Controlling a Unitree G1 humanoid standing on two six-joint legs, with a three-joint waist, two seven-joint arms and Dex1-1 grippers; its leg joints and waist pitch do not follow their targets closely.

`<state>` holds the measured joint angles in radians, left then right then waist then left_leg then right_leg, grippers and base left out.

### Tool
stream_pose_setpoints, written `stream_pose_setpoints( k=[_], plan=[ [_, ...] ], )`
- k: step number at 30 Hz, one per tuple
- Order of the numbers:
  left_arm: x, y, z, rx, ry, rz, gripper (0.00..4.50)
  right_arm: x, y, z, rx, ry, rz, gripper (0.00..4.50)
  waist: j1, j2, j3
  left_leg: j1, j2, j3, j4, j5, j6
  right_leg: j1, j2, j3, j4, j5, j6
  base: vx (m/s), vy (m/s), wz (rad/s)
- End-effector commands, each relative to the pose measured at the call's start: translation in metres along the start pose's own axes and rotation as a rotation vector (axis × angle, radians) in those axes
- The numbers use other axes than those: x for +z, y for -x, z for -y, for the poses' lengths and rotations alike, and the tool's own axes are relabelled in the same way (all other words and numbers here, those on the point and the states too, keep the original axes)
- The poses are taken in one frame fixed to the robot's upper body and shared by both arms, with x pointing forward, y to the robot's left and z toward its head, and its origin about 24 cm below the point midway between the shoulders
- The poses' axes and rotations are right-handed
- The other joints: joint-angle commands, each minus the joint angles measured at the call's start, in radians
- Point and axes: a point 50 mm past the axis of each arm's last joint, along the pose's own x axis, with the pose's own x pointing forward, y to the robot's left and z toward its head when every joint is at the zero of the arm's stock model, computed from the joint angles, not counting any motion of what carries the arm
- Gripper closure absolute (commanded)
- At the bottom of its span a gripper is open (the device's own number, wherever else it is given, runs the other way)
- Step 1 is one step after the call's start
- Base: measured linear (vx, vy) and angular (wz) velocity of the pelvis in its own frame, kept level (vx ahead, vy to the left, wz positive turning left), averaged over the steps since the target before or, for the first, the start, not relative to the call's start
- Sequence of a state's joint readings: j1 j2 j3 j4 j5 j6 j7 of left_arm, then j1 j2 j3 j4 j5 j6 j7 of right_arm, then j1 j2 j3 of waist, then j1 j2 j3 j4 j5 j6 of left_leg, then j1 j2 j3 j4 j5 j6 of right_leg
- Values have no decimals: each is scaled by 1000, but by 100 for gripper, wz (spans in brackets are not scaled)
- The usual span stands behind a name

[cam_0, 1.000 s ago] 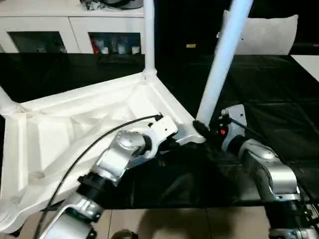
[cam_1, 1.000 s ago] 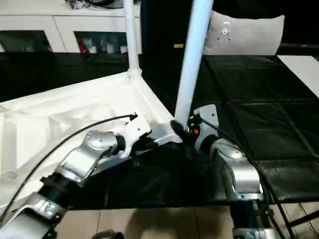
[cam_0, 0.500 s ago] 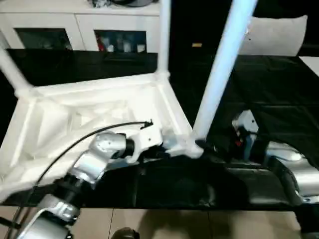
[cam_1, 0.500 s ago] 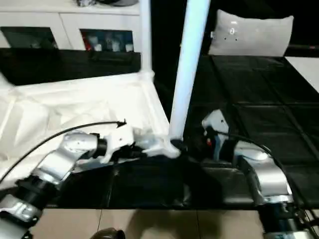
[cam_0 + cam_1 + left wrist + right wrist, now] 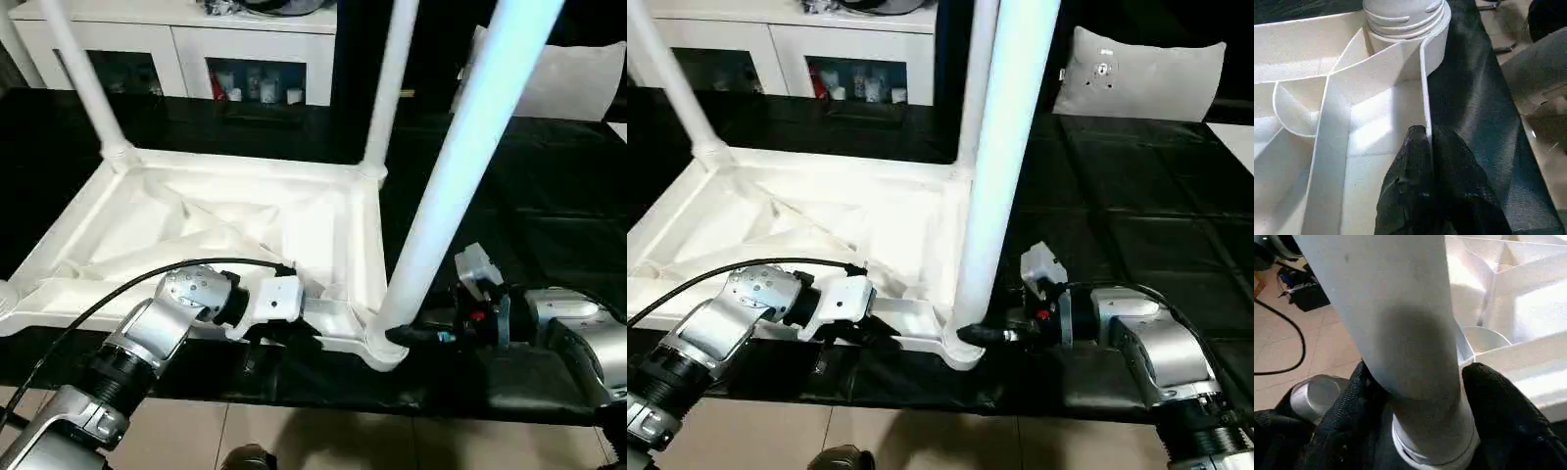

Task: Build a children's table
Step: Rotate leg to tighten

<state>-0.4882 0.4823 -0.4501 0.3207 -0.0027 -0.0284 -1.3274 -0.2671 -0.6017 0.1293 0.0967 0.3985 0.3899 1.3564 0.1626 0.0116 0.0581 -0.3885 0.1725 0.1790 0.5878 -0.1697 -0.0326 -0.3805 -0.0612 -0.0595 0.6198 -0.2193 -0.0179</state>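
Note:
The children's table (image 5: 225, 215) lies upside down on the black mat, ribbed underside up. Three white legs stand in its corner sockets: far left (image 5: 83, 78), far right (image 5: 387, 88) and near right (image 5: 460, 166). My left gripper (image 5: 1422, 134) is shut on the thin near rim (image 5: 1425, 98) of the table top, a short way from the near right socket. My right gripper (image 5: 985, 335) reaches in from the right at the foot of the near right leg (image 5: 1400, 308). Its two black fingers (image 5: 1498, 401) sit either side of that leg, pressed against it.
A long white cabinet (image 5: 186, 44) with glass-fronted openings runs along the back. A white cushion (image 5: 1141, 64) lies at the back right on the black mat (image 5: 549, 215). Tan floor (image 5: 294, 441) starts just past the mat's near edge, with a black cable (image 5: 1283, 347) on it.
The view has shifted. The table top has swung round to lie squarer to me. My right arm has turned to reach in from the right, fingers closing in on the near leg's foot. The left grip is unchanged.

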Motion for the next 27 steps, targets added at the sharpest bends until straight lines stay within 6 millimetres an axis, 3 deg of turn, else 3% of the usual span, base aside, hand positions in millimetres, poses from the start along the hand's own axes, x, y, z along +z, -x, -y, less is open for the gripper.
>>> stream_pose_setpoints(
  k=[1,10,13,15,17,18,22,27],
  plan=[
    [5,-7,3,-79,-62,-21,450,1,-1,-4,36,2,-7,215,-4,-10,-61,27,74,-22,-65,-178,54,31,-102,52,-74,-149,-209,0,0,0],
    [5,-10,0,-12,13,12,450,0,-5,-9,47,-56,57,248,1,-12,-60,28,73,-22,-64,-169,54,29,-99,52,-72,-145,-206,0,0,0],
    [9,-13,-9,110,105,44,450,3,-13,-4,-80,-71,113,248,-3,-11,-55,27,72,-24,-68,-185,44,25,-100,52,-75,-176,-207,0,0,0],
    [12,-16,-16,198,170,62,450,4,-22,6,-247,-89,141,248,-14,-13,-49,28,67,-27,-73,-235,16,26,-105,54,-88,-294,-185,0,0,0],
    [16,-21,-21,265,208,74,450,4,-31,13,-364,-106,160,249,-29,-11,-47,29,67,-31,-77,-260,-11,22,-105,54,-91,-348,-171,0,0,0],
    [17,-24,-23,292,223,75,450,4,-35,17,-418,-122,157,249,-40,-14,-46,24,64,-34,-81,-258,-20,27,-102,52,-92,-358,-155,0,0,0],
    [27,-39,-33,409,340,105,450,0,-53,29,-647,-202,128,252,-68,-12,-49,24,61,-31,-78,-249,-20,25,-97,54,-90,-301,-162,0,0,0],
    [33,-49,-43,530,388,72,450,0,-64,37,-802,-231,132,253,-73,-10,-53,22,58,-28,-75,-198,-3,28,-94,55,-91,-243,-159,0,0,0]
  ],
)
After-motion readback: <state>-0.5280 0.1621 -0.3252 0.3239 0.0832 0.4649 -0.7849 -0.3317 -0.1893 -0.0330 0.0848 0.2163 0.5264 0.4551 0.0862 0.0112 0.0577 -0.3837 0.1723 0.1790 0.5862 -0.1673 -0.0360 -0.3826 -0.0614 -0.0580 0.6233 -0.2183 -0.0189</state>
